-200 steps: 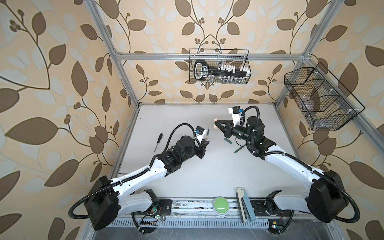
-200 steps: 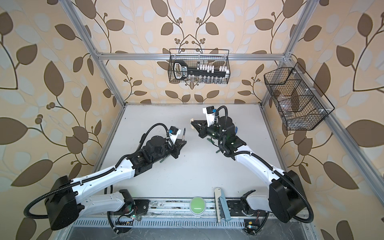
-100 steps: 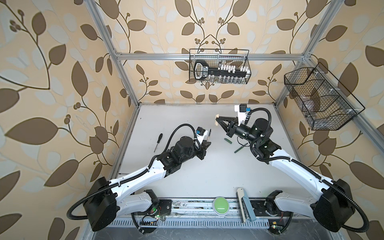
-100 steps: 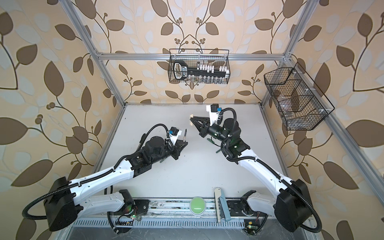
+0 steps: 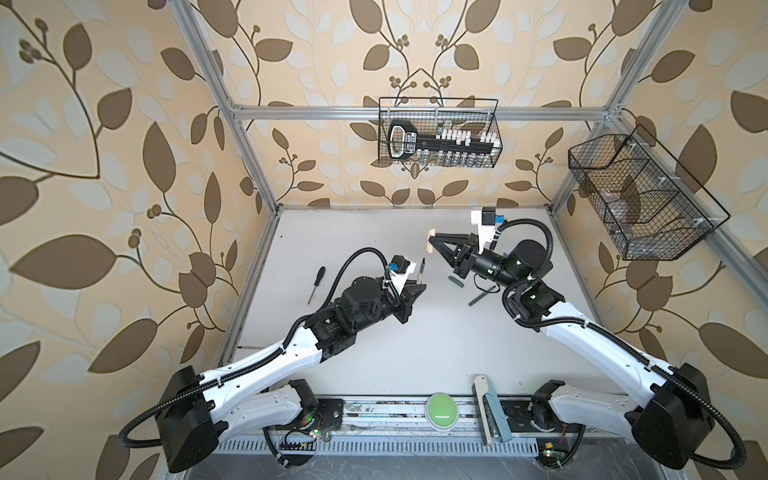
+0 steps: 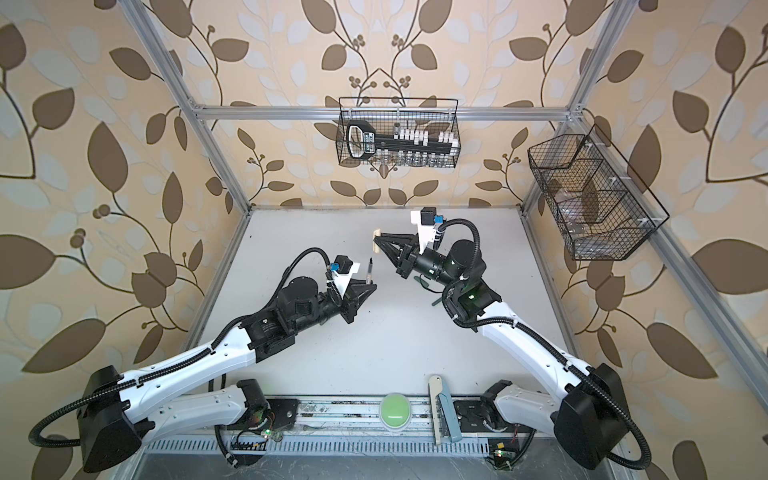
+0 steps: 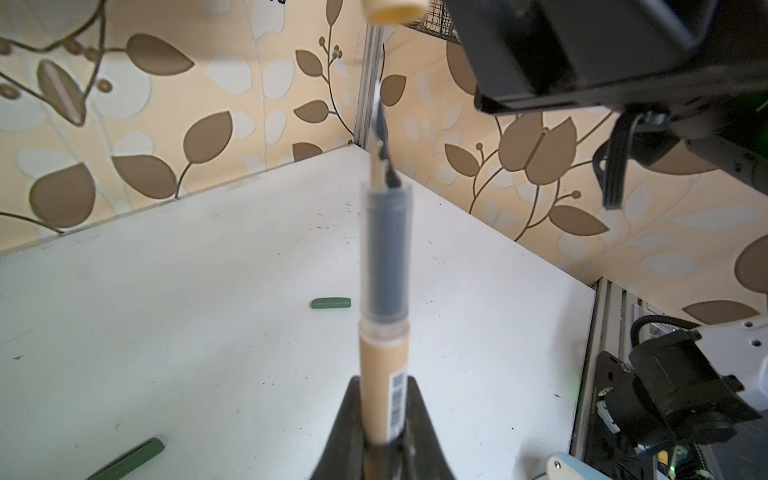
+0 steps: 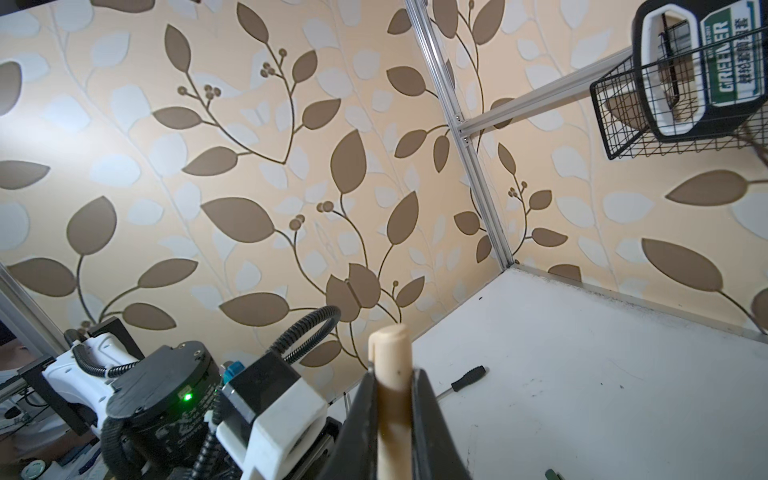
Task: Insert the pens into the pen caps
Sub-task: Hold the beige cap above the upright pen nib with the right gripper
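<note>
Beige pen (image 7: pixel 384 365) is pinched at its lower end by the left gripper (image 7: pixel 383 432), whose jaws are pressed against its sides. The pen's clear section and dark pointed tip stick out beyond the fingers. In both top views this pen (image 5: pixel 423 267) sits near the frame's centre, above the gripper's tips (image 5: pixel 419 286).

Up and to the right of it, near the middle of the frame, the right gripper (image 5: pixel 432 242) is clamped on a beige cap (image 6: pixel 376 241). The right wrist view shows that cap (image 8: pixel 392 357) squeezed between the two dark fingers, its rounded closed end poking out. In the left wrist view the cap's open end (image 7: pixel 395 10) faces the pen tip, with a gap between them.

On the white table (image 5: pixel 395 353), right of centre under the right arm, lie a dark green cap (image 5: pixel 456 281) and near it a dark green pen (image 5: pixel 478 298). A black-handled screwdriver (image 5: pixel 316 284) lies at centre left, well apart from both.
</note>
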Robot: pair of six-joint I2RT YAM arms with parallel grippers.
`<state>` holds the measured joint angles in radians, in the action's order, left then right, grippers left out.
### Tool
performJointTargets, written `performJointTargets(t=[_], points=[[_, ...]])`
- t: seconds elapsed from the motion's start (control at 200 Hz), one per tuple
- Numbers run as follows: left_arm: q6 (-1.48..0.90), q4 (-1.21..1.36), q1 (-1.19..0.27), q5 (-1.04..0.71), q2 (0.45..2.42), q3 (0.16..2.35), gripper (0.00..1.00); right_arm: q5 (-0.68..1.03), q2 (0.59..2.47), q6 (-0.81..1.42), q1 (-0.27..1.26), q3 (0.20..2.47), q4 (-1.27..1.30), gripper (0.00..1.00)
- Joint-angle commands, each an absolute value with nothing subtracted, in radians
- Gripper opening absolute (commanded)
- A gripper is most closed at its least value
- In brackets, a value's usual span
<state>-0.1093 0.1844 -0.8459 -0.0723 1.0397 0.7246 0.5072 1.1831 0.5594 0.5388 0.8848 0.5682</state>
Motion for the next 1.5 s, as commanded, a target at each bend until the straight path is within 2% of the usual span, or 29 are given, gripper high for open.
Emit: performJointTargets(t=[0.0,0.35,1.495], points=[[-0.082,0.208,-0.856,-0.086,1.014,0.757,0.0,0.549,1.184,0.581,0.545,0.925,0.623,0.14],[-0.069,0.189,-0.856,-0.073,1.0,0.761,0.0,0.629,1.239,0.622,0.568,0.932,0.683,0.15],[-0.069,0.175,-0.857,-0.076,0.988,0.772,0.0,0.576,1.24,0.586,0.567,0.892,0.671,0.14]])
